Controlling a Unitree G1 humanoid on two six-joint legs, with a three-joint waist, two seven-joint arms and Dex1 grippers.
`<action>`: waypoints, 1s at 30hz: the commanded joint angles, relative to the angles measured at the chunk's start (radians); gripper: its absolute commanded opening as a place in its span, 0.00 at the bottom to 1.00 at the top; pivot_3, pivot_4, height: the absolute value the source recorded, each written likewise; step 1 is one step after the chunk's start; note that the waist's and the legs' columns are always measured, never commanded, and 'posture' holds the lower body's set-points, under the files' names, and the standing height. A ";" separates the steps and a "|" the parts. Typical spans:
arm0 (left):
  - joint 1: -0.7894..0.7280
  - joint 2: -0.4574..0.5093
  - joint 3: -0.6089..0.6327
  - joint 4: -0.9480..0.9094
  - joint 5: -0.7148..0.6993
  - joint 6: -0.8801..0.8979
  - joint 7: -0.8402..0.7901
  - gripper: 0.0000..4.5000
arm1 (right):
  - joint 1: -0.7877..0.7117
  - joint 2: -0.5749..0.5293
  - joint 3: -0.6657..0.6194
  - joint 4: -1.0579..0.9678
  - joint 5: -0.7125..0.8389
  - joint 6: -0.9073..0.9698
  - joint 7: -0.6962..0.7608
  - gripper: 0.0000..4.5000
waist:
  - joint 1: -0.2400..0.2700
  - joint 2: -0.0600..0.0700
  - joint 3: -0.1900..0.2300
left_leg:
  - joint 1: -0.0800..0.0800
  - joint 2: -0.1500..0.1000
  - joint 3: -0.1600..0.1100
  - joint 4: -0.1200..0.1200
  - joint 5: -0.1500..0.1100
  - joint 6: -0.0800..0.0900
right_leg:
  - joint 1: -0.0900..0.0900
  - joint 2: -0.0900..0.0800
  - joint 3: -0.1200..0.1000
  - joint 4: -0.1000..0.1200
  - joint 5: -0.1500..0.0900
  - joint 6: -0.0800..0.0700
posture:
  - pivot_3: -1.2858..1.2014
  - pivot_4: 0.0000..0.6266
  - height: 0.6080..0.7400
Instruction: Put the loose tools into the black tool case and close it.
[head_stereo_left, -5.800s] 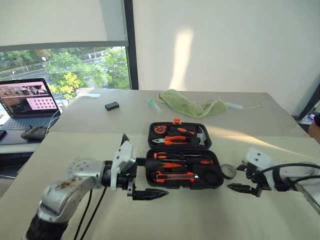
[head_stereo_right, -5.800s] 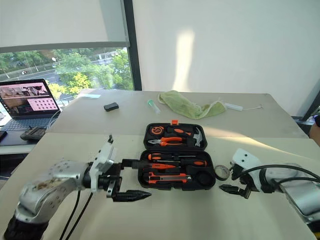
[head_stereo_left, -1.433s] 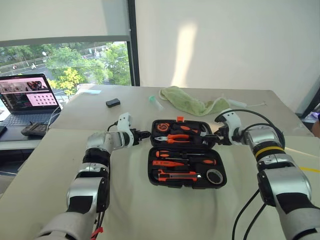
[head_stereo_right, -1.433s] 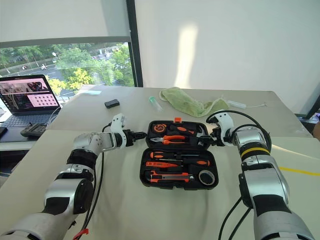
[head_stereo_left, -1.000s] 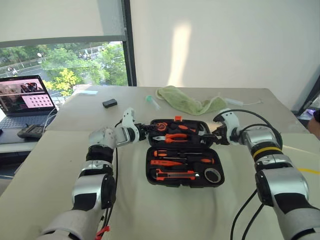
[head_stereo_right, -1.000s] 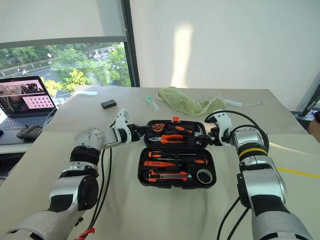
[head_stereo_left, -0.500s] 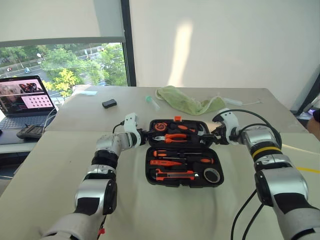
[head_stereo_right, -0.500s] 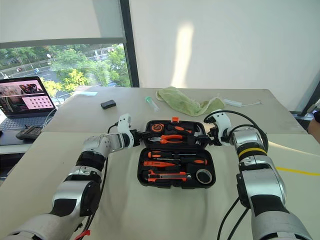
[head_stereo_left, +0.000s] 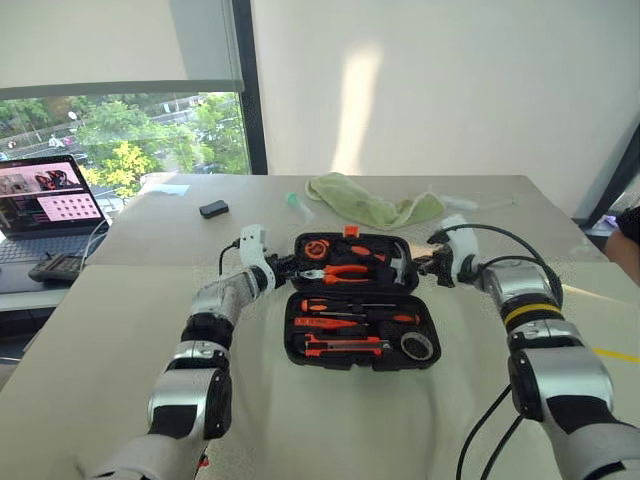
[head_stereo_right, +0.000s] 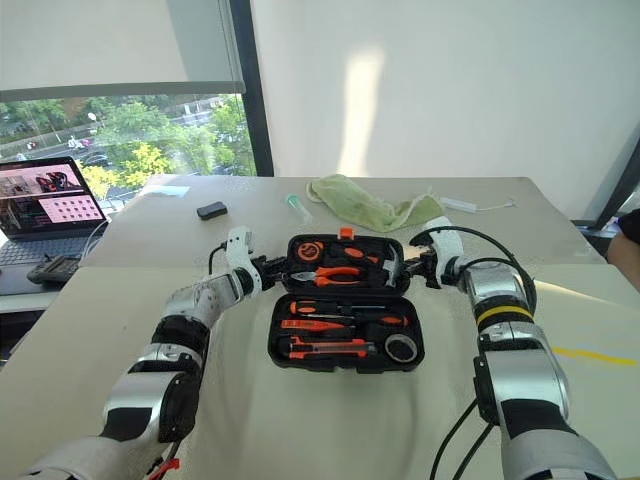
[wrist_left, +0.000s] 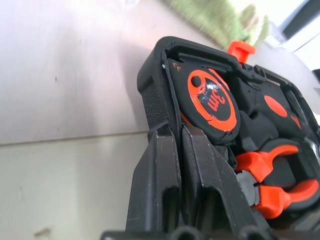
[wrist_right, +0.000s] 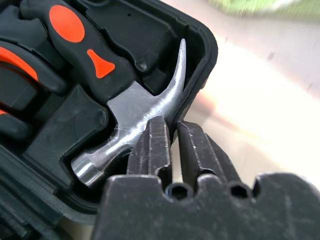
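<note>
Black tool case (head_stereo_left: 350, 300) lies open flat mid-table, orange-handled tools seated in its moulded slots, tape roll (head_stereo_left: 416, 344) at the near right corner. Left gripper (wrist_left: 176, 145) and right gripper (wrist_right: 171, 137) each pinch a side wall of the far half.

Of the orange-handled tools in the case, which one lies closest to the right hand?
The hammer in the lid half: its steel claw lies just inside the rim that the right hand pinches; the pliers lie further in.
</note>
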 joint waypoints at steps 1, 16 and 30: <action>-0.027 -0.007 -0.044 -0.098 0.008 -0.187 -0.140 0.00 | 0.046 0.043 -0.013 -0.180 0.026 -0.113 -0.034 0.00 | -0.001 0.000 0.000 | -0.001 0.000 0.000 0.000 0.000 0.000 | -0.001 -0.001 0.000 0.000 0.000 0.000 | 0.52 0.24 1.00; 0.491 0.230 -0.202 -0.754 0.040 -0.424 -0.440 0.00 | 0.653 -0.032 -0.039 -1.216 0.106 -0.046 -0.053 0.00 | 0.015 0.001 0.000 | -0.014 0.000 0.004 0.001 0.003 0.004 | -0.017 0.002 -0.001 0.008 0.000 0.000 | 0.52 0.24 1.00; 0.749 0.526 -0.017 -0.646 -0.081 -0.321 -0.504 0.29 | 1.256 -0.270 -0.263 -1.675 0.244 0.249 0.047 0.18 | 0.020 0.006 -0.003 | 0.020 0.010 0.005 0.000 -0.008 0.015 | 0.017 0.003 -0.001 -0.003 -0.005 -0.003 | 0.52 0.24 1.00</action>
